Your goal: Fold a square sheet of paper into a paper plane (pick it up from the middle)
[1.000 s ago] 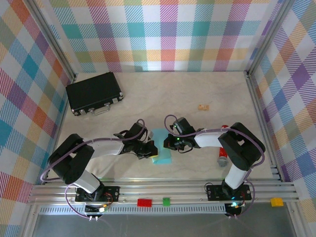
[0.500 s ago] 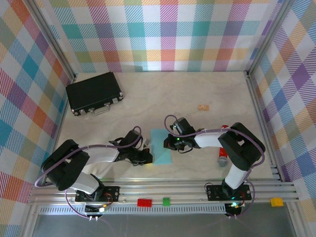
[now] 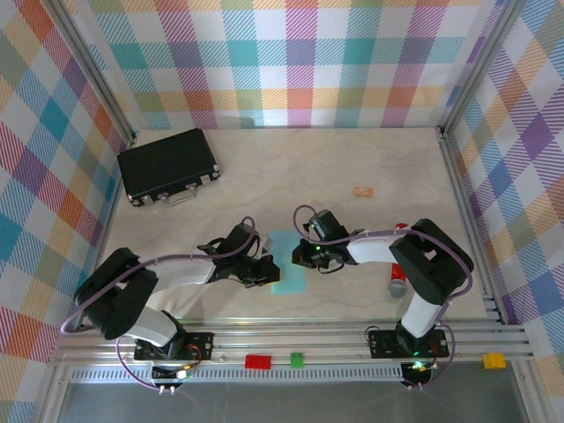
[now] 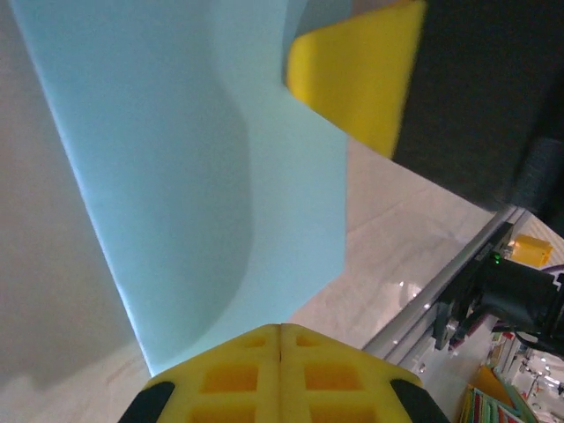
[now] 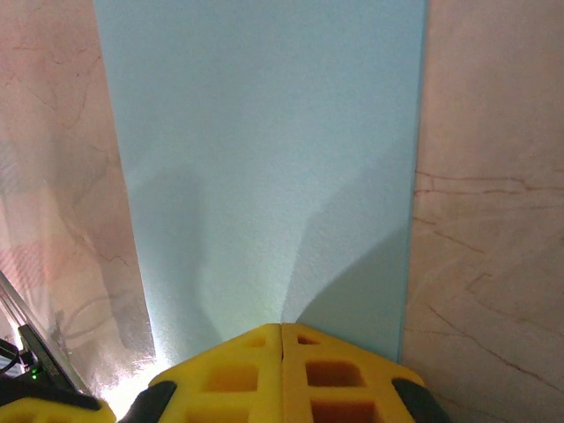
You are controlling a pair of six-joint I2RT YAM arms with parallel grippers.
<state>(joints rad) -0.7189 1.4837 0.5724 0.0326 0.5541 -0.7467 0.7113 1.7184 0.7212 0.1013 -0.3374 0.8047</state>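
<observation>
Thin light turquoise-blue paper sheet lies flat, a narrow strip; left gripper at its left edge, right gripper at its right; both equally near, jaws together; strip's long axis runs near to far between them.

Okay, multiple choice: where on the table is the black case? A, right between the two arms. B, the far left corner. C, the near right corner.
B: the black case lies at the far left corner, well away from the blue paper.
</observation>
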